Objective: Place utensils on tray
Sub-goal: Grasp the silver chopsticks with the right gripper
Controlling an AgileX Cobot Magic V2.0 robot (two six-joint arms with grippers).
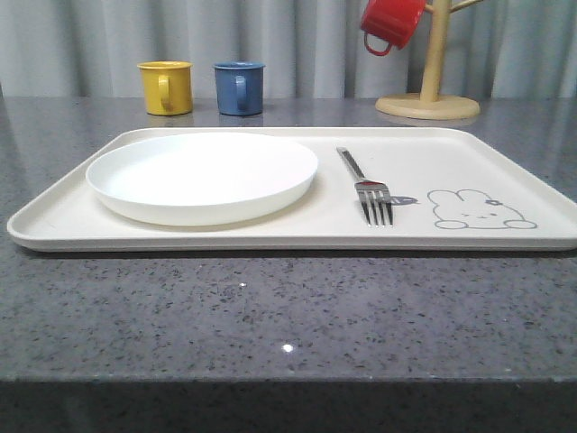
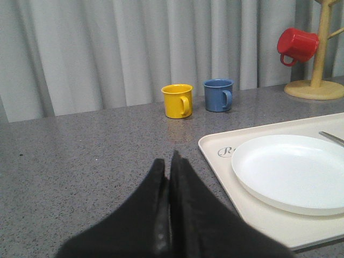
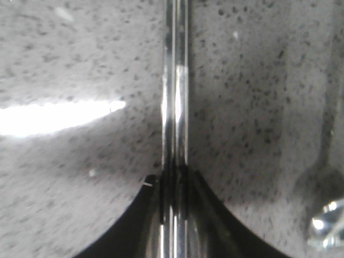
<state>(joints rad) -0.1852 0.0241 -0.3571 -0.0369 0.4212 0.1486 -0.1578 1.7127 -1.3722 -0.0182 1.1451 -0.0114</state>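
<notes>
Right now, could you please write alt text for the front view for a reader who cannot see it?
A cream-white tray on a speckled grey table holds a round white plate and, beside it, a silver fork near a rabbit drawing. Behind stand a yellow mug, a blue mug and a red mug on a wooden stand.

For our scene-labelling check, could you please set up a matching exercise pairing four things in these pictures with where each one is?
Things:
1. white plate
2. fork
3. red mug
4. chopsticks

Places:
A. hanging on the wooden mug stand
B. on the tray, right of the plate, beside the rabbit drawing
C. clamped between the right gripper's fingers, over the grey counter
D. on the left half of the tray

Pairs: 1-D, 2-B, 3-A, 4-C
</notes>
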